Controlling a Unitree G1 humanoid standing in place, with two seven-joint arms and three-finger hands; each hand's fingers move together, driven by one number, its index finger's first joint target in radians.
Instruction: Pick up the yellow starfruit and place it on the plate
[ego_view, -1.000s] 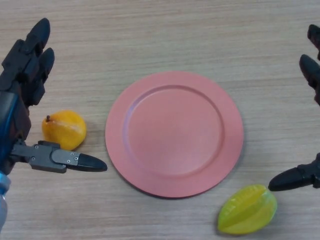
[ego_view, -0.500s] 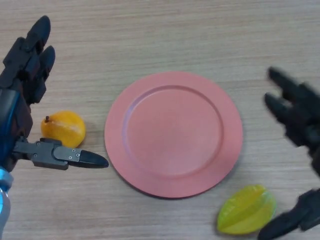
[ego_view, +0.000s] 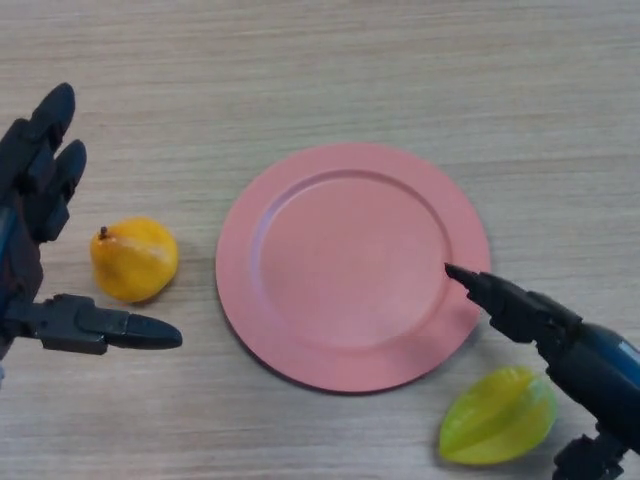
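Observation:
The yellow starfruit (ego_view: 497, 417) lies on the wooden table at the lower right, just off the rim of the pink plate (ego_view: 352, 264). My right hand (ego_view: 560, 345) is open above and right of the starfruit; its straight fingers reach over the plate's right rim and its thumb shows at the bottom edge beside the fruit. It holds nothing. My left hand (ego_view: 40, 260) is open and idle at the left edge.
An orange pear-like fruit (ego_view: 133, 259) lies left of the plate, between the fingers and thumb of my left hand, untouched. Bare wooden table lies beyond the plate.
My right hand has swung in from the right edge toward the plate and down over the starfruit. My left hand has drifted slightly down and left. The starfruit has not moved.

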